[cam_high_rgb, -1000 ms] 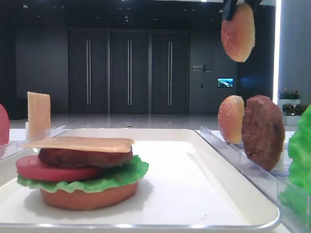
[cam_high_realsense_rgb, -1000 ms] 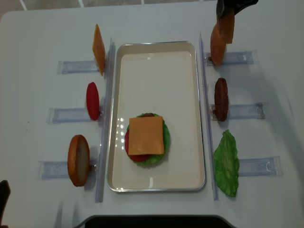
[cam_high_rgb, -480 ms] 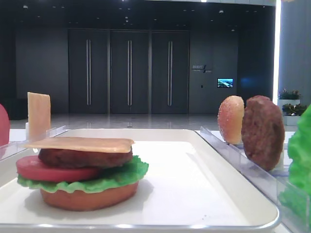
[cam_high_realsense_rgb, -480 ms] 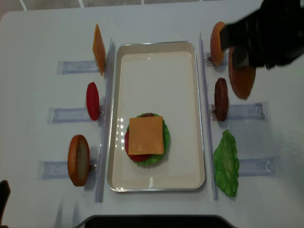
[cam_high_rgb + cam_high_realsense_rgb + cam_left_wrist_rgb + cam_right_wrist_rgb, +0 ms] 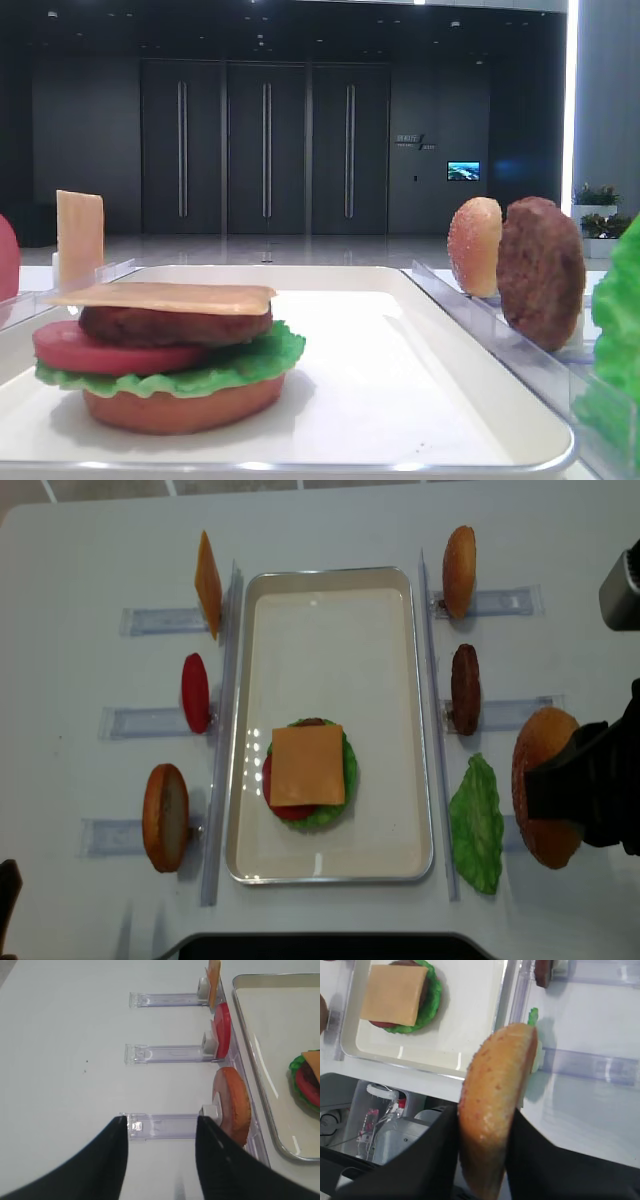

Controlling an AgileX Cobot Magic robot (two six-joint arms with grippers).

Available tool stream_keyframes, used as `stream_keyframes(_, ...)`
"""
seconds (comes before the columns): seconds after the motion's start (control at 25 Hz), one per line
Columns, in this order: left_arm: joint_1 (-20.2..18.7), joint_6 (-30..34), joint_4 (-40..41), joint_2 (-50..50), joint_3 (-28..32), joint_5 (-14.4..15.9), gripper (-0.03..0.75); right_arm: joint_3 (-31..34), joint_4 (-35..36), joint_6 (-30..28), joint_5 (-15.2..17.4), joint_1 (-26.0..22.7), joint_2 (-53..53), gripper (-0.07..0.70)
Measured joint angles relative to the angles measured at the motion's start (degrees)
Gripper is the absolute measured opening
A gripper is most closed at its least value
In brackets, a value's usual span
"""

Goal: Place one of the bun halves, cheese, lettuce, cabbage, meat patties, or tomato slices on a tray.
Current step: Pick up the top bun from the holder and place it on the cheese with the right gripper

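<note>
My right gripper is shut on a domed, speckled bun half, held on edge above the table right of the lettuce. In the right wrist view the bun half sits between the black fingers, with the tray to its left. The white tray holds a stack topped with cheese. A second bun half and a meat patty stand in the right racks. My left gripper is open and empty. Cabbage is out of view.
Left racks hold a cheese slice, a tomato slice and an orange-brown bun disc. Clear plastic rails run along both long sides of the tray. In the low front view the stack sits at the tray's left.
My right gripper has carried the bun half from above the far right rack toward the near right, beside the lettuce. It has left the low front view. The left arm is still.
</note>
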Motion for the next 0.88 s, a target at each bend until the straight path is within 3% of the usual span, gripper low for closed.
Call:
stream_keyframes(0.08,0.00,0.00,0.00,0.00,0.00,0.00,0.345,1.38,0.86,-0.58,-0.11,0.00,-0.08,0.203)
stream_keyframes(0.16,0.00,0.00,0.00,0.00,0.00,0.00,0.345,3.23,4.17,-3.25,-3.67,0.00,-0.08,0.203)
stream_keyframes(0.2,0.00,0.00,0.00,0.00,0.00,0.00,0.345,4.51,6.64,-4.91,-6.61,0.00,-0.08,0.203)
stream_keyframes(0.32,0.00,0.00,0.00,0.00,0.00,0.00,0.345,8.89,18.26,-14.05,-20.17,0.06,-0.08,0.203)
stream_keyframes(0.48,0.00,0.00,0.00,0.00,0.00,0.00,0.345,15.78,33.74,-26.98,-33.40,-0.33,0.10,0.203)
stream_keyframes(0.6,0.00,0.00,0.00,0.00,0.00,0.00,0.345,20.00,45.71,-39.23,-37.56,-2.34,1.85,0.203)
stream_keyframes(0.72,0.00,0.00,0.00,0.00,0.00,0.00,0.345,21.64,60.97,-55.30,-38.67,-4.74,5.79,0.203)
stream_keyframes(0.84,0.00,0.00,0.00,0.00,0.00,0.00,0.345,21.69,80.01,-74.72,-38.36,-6.93,11.40,0.203)
stream_keyframes(0.88,0.00,0.00,0.00,0.00,0.00,0.00,0.345,21.69,86.15,-80.97,-36.61,-7.68,13.91,0.203)
